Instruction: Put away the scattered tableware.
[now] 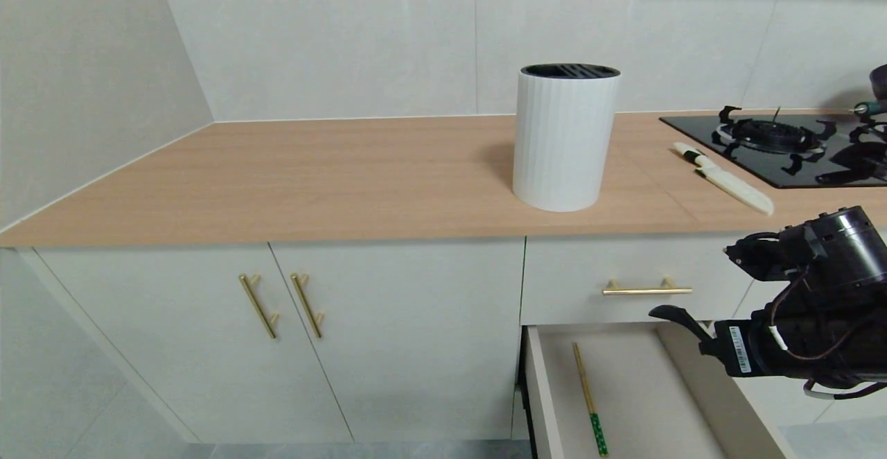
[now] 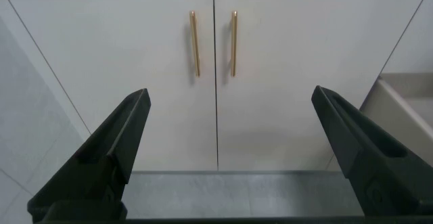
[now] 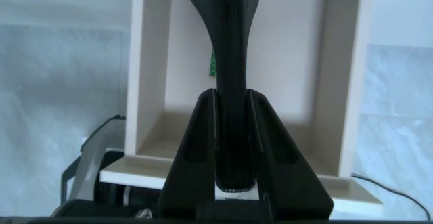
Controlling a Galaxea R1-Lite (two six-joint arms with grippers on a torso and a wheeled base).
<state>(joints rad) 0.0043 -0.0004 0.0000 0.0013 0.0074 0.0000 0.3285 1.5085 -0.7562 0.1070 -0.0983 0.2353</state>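
Note:
A white knife [image 1: 724, 178] with a pale handle lies on the wooden counter [image 1: 346, 175], between a tall white ribbed holder [image 1: 565, 136] and the stove. Below the counter a drawer [image 1: 540, 390] stands pulled out, and a pair of chopsticks [image 1: 587, 396] with green ends lies inside it. My right gripper [image 1: 672, 315] hangs over the drawer's right side with a black spoon-like utensil held. In the right wrist view its fingers, with the utensil's handle between them, point down into the drawer [image 3: 145, 68], beside the chopsticks' green end [image 3: 212, 61]. My left gripper [image 2: 230, 95] is open and empty, facing the cabinet doors.
A black gas stove [image 1: 776, 140] occupies the counter's right end. Two cabinet doors with gold handles [image 2: 213, 42] sit left of the drawer, and a shut drawer with a gold handle [image 1: 646, 290] lies just above the open one. The left half of the counter is bare wood.

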